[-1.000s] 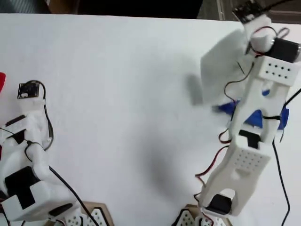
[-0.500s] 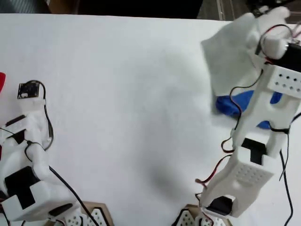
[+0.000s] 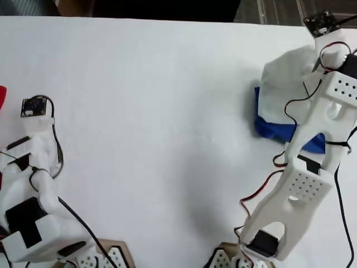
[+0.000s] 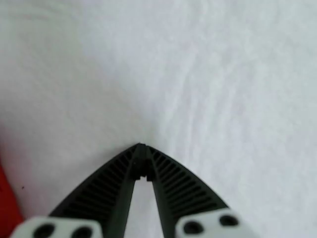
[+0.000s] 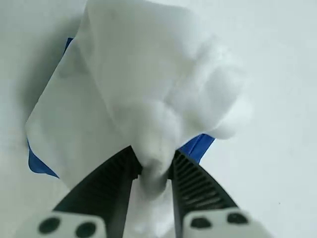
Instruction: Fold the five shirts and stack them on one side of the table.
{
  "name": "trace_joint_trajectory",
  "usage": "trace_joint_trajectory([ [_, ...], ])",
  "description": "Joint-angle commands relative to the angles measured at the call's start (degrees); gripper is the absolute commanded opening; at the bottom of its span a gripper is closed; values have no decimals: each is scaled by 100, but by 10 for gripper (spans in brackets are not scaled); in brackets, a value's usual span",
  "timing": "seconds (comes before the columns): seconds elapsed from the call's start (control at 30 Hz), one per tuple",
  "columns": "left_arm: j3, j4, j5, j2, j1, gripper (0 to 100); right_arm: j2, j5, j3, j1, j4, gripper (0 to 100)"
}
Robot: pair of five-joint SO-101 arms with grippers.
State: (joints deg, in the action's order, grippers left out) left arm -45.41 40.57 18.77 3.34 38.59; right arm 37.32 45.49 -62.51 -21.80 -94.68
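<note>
Right tool (image 5: 152, 151) clamped on white shirt (image 5: 138, 84) atop blue shirt (image 3: 273, 128); left tool (image 4: 141, 147) pressed together

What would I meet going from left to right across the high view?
Red item → left arm → bare table → blue shirt with white shirt on top.

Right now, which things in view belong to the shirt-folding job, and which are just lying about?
Part of the job:
- white shirt, clamped in the right gripper
- blue shirt, lying under the white one
- red thing at the table's left edge, possibly another shirt

Not in use:
- left gripper, shut on nothing
- table
</note>
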Motion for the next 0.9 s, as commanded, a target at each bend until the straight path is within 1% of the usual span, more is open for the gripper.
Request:
trace_joint_trajectory([
  [0.0, 171, -79, -53, 26, -26, 26, -66, -9, -501, 92, -110, 22],
  [0.1, 171, -79, -53, 26, -26, 26, -189, -35, -791, 374, -303, 22],
  [0.27, 171, -79, -53, 26, -26, 26, -602, -53, -800, 848, -321, 22],
  [0.4, 171, -79, -53, 26, -26, 26, -752, -246, -791, 1024, -338, 22],
  [0.5, 171, -79, -53, 26, -26, 26, -813, -281, -536, 989, -338, 22],
  [0.7, 171, -88, -53, 26, -26, 26, -1147, -255, 563, 752, -312, 22],
  [0.87, 171, -88, -53, 26, -26, 26, -884, -237, 677, 347, -259, 22],
])
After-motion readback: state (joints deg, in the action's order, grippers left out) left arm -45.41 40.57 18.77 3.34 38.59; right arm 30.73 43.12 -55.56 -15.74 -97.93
